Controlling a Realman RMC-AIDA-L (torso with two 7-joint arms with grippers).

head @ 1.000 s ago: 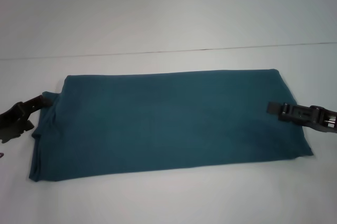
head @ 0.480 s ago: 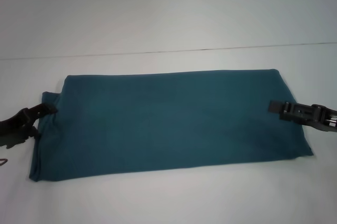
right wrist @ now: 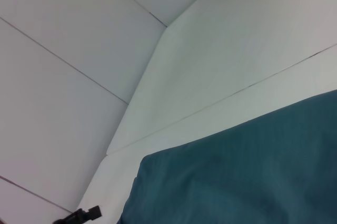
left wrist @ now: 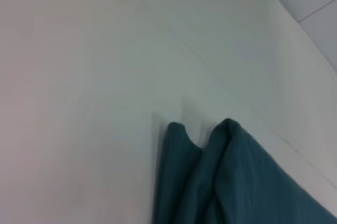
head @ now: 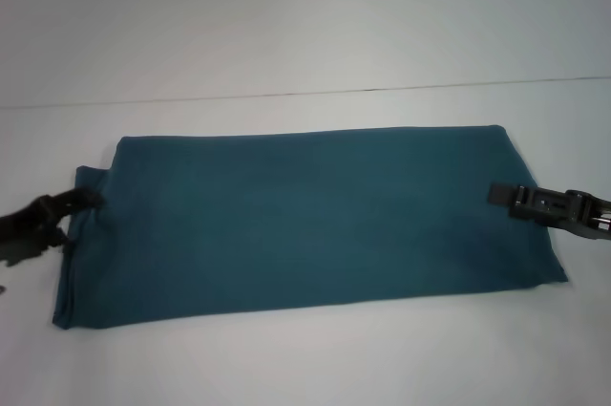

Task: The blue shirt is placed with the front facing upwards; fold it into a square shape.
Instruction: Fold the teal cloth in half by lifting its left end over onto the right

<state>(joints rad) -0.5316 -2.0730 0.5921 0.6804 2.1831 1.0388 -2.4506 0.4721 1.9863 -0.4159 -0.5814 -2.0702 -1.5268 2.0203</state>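
Note:
The blue shirt (head: 305, 220) lies on the white table, folded into a long flat band that runs left to right, with no print showing. My left gripper (head: 84, 201) is at the band's left end, its tip touching a small flap of cloth that sticks out there. My right gripper (head: 498, 194) reaches in from the right and lies over the band's right edge. The left wrist view shows the bunched end of the shirt (left wrist: 237, 182). In the right wrist view the shirt (right wrist: 253, 171) fills the low corner, with the left gripper (right wrist: 84, 214) small and far off.
The white table (head: 305, 33) stretches beyond the shirt, with a thin dark seam (head: 286, 94) running across it behind the shirt. Bare table lies in front of the shirt and at both ends.
My left gripper has moved slightly to the front and right at the shirt's end flap. The right gripper has edged slightly to the right. The shirt has not moved.

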